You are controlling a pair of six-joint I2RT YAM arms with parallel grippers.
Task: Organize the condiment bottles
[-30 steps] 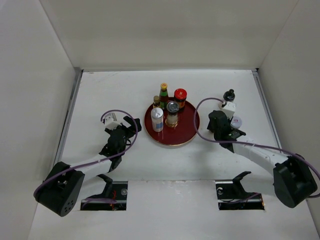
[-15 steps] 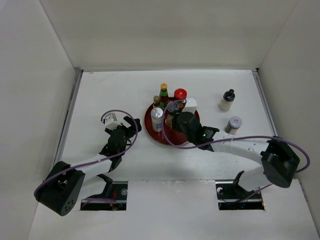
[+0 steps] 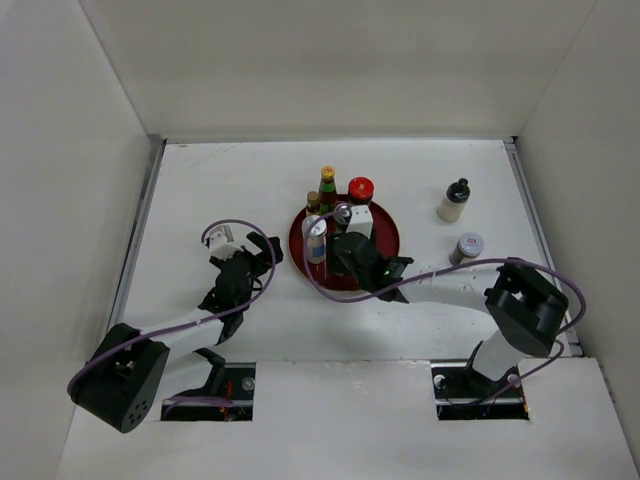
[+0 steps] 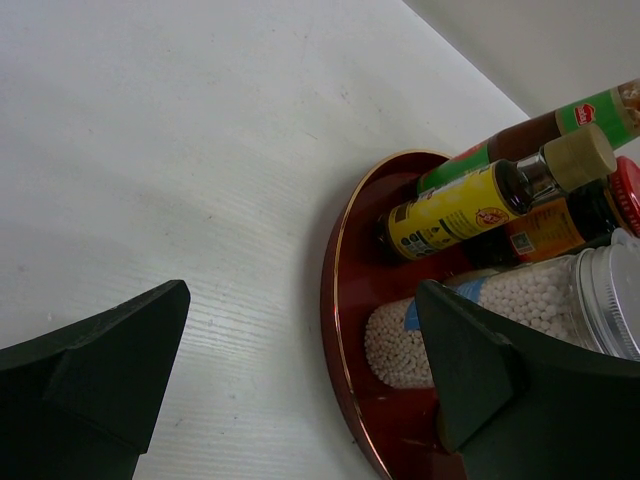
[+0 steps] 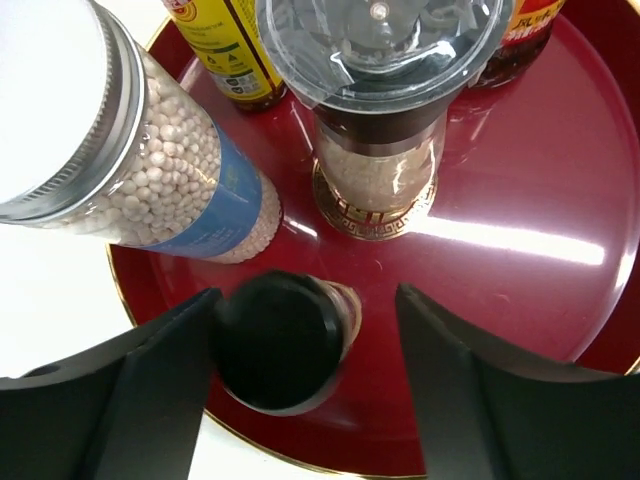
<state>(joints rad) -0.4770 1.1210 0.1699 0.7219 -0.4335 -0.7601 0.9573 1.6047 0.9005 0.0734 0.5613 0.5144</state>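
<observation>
Seen from above, the right tool [image 3: 347,248] now hangs over the near half of the round red tray [image 3: 388,238]. A second ago it was out on the right of the desk [image 3: 200,180], beside the black-capped bottle [image 3: 455,200] and the grey-capped jar [image 3: 467,246]. Those two stand where they stood, well apart from the tray. Five of the condiment bottles [image 3: 327,192] crowd the tray's far half: a green bottle [image 3: 327,180], a red-capped jar [image 3: 360,188], a tan-capped bottle [image 3: 313,200], a bead jar [image 3: 315,238] with a blue label, and a grinder [image 3: 343,213]. What sits under the right tool is hidden here. The left tool [image 3: 265,247] rests left of the tray, unmoved, jaws spread wide.

The left wrist view confirms it. Its fingers [image 4: 110,370] stand far apart with only desk and the tray's gold rim between them, gripping nothing. The bead jar and the tan-capped bottle lie nearest ahead.

The right wrist view shows the change. A small black-lidded bottle [image 5: 280,340] stands upright at the tray's near edge, in front of the bead jar and the grinder. The right tool's fingers [image 5: 150,390] flank it, spread. One sits close against the lid; the other stands clear, with red tray showing in the gap. I judge the bottle has just been set down and let go, so six now stand on the tray and the two on the desk remain. The tool should rise straight, lest the close finger tip the bottle.
</observation>
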